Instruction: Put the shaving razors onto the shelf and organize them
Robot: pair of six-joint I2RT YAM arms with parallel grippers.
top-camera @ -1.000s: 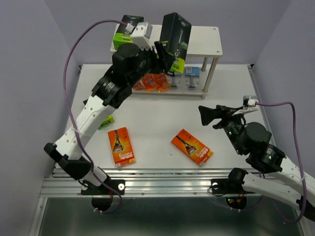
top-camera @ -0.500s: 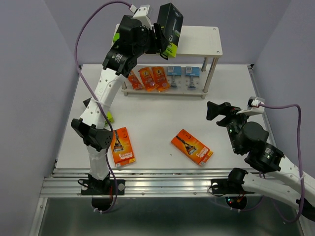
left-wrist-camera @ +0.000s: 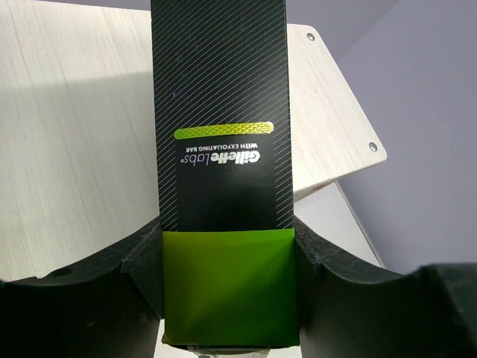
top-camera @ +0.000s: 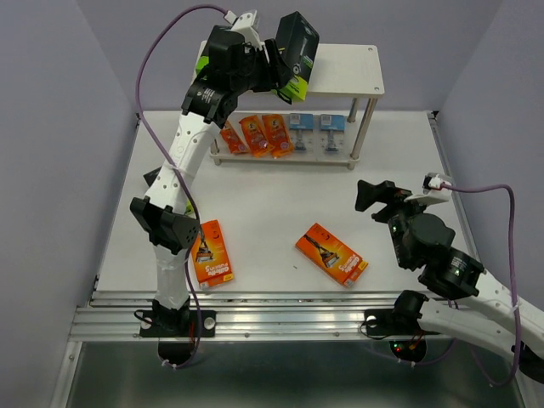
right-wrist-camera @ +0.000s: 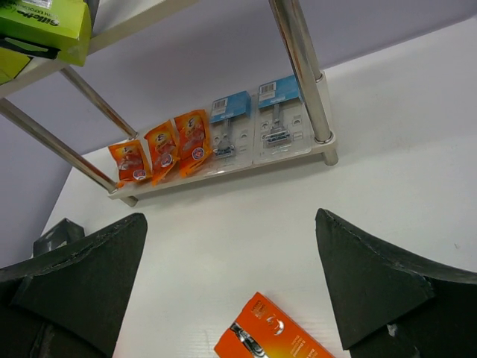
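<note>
Fingers of the left gripper (left-wrist-camera: 227,250) are clamping a Gillette Labs box (left-wrist-camera: 222,134) above the twelve o'clock shelf (top-camera: 348,72) for placement; the right gripper (right-wrist-camera: 231,220) is gaping.

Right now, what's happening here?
The left gripper clamps a black-and-lime box above the top board of the shelf. The right gripper hangs open over the table. The lower board holds orange foil packets and blue blister packs; two flat orange boxes lie on the table.

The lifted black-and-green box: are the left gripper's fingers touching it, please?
Touching. Left wrist view shows both fingers pressed against the box at its green end.
</note>
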